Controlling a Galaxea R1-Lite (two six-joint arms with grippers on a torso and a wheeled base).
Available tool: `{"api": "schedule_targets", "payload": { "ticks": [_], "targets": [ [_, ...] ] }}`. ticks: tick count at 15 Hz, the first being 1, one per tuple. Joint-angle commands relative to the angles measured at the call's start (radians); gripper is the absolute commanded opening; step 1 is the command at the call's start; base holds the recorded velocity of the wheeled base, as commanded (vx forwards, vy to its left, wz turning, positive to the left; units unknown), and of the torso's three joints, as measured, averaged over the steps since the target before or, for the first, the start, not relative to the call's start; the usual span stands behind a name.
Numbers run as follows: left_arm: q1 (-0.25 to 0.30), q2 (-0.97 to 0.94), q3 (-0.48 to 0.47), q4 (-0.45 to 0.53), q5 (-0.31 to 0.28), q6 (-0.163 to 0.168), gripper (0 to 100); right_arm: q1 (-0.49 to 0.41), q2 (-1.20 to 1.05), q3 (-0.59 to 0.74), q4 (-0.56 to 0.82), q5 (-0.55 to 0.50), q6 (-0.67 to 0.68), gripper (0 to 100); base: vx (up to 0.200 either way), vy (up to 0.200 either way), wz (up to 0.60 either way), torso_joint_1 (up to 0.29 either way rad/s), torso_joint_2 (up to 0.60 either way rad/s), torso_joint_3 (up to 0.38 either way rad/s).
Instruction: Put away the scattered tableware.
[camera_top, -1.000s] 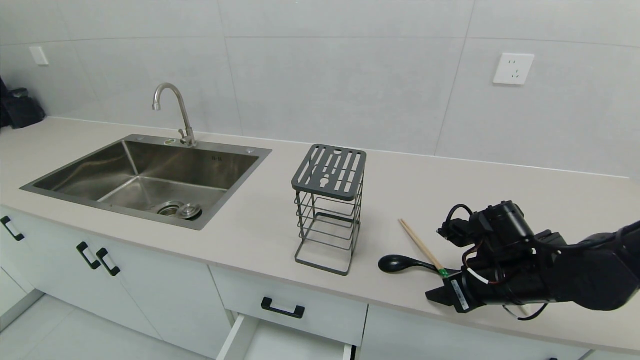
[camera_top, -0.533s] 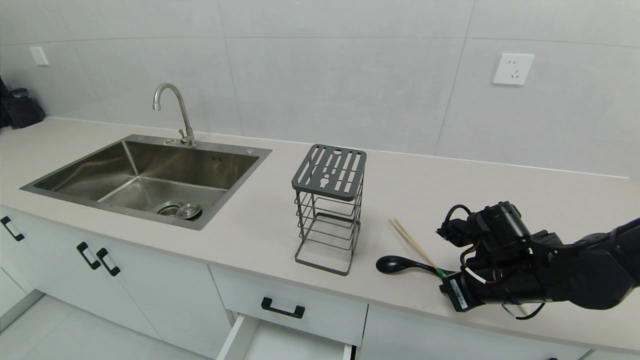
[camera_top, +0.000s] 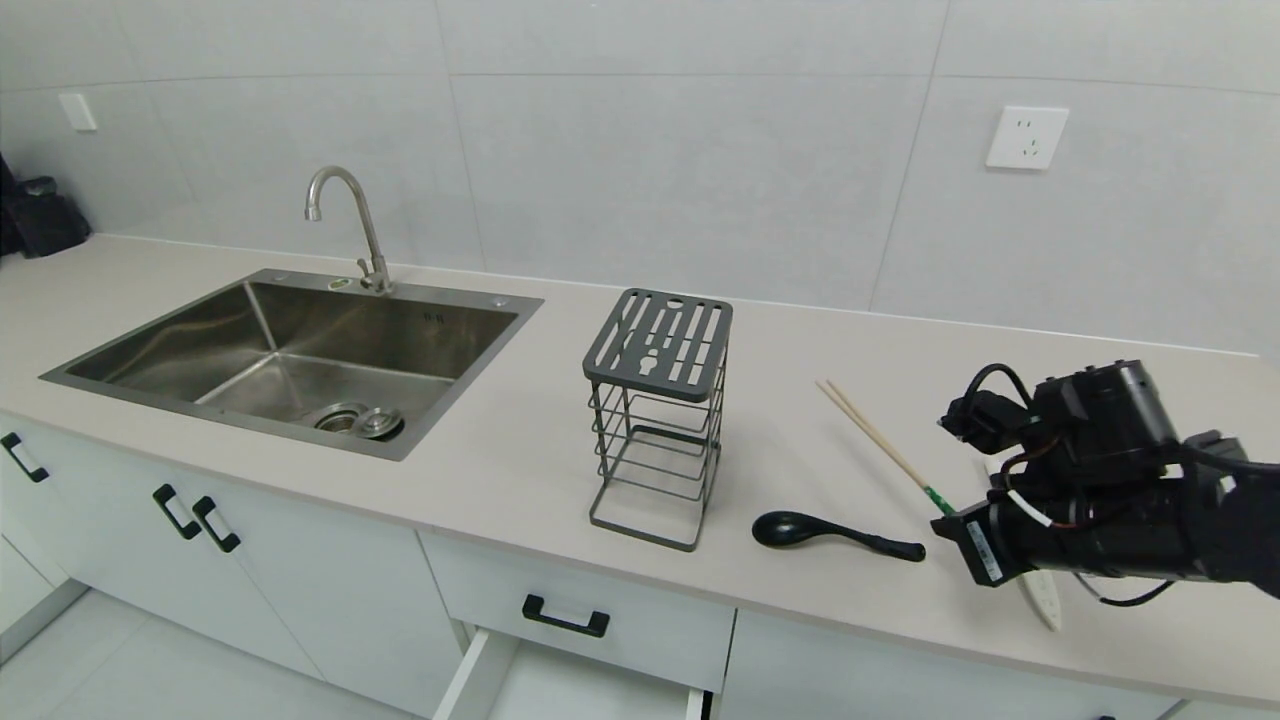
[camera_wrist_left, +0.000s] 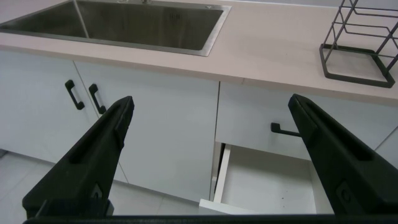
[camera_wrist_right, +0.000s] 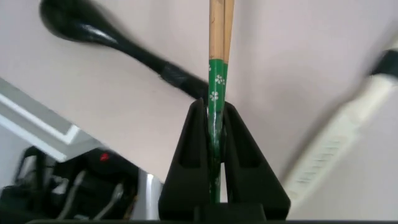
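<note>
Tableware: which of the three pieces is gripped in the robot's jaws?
The chopsticks, clamped by their green ends in the right gripper; the black spoon and white utensil lie loose on the counter.

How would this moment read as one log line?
right gripper shut on chopsticks | black spoon on counter | left gripper open
</note>
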Motion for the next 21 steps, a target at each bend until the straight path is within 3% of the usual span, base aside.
{"api": "schedule_targets", "payload": {
  "ticks": [1,6,10,14,21],
  "targets": [
    [0.0,0.001,0.0,0.0,0.0,0.0,100,-0.023,-0.134,0.002,-0.012,0.002,-0.118,0,0.0,0.0,0.0,0.0,0.0,0.0],
    [0.0,0.001,0.0,0.0,0.0,0.0,100,-0.016,-0.233,0.0,-0.016,0.016,-0.201,0,0.0,0.0,0.0,0.0,0.0,0.0],
    [0.0,0.001,0.0,0.0,0.0,0.0,100,0.011,-0.308,-0.052,-0.013,0.108,-0.253,0,0.0,0.0,0.0,0.0,0.0,0.0],
    [0.0,0.001,0.0,0.0,0.0,0.0,100,0.158,-0.329,-0.063,-0.007,0.202,-0.285,0,0.0,0.0,0.0,0.0,0.0,0.0],
    [0.0,0.001,0.0,0.0,0.0,0.0,100,0.261,-0.263,-0.086,0.05,0.372,-0.368,0,0.0,0.0,0.0,0.0,0.0,0.0]
  ]
}}
